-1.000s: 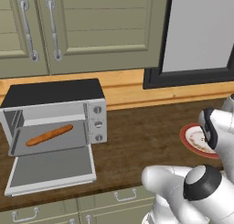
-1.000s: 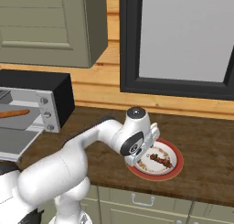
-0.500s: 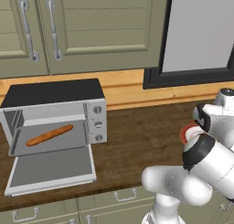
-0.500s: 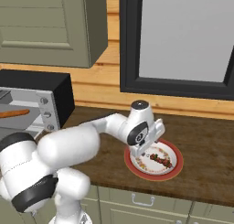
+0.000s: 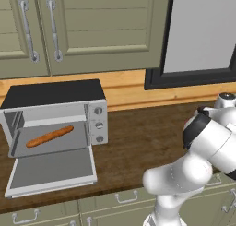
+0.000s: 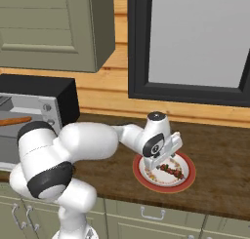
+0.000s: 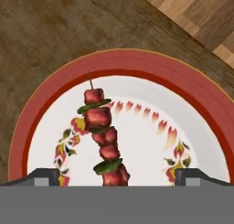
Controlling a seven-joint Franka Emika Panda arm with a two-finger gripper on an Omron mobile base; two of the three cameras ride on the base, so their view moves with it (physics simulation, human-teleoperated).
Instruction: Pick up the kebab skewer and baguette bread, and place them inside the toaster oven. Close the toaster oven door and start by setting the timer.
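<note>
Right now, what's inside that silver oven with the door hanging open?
One long orange-brown bread stick lies on the grey tray inside the boxy silver toaster oven. Its drop-down door is open. The cavity's far left corner is hidden by the frame.

The kebab skewer (image 7: pixel 104 141) is showing dark red meat chunks with green slivers between. The plate (image 7: pixel 192 104) is wearing a red rim around white, dotted with red, yellow and green flowers. The baguette bread (image 5: pixel 50 136) is glowing orange-brown inside the silver-grey, black-topped toaster oven (image 5: pixel 55 114). The worktop (image 5: pixel 138 142) is looking dark brown.
</note>
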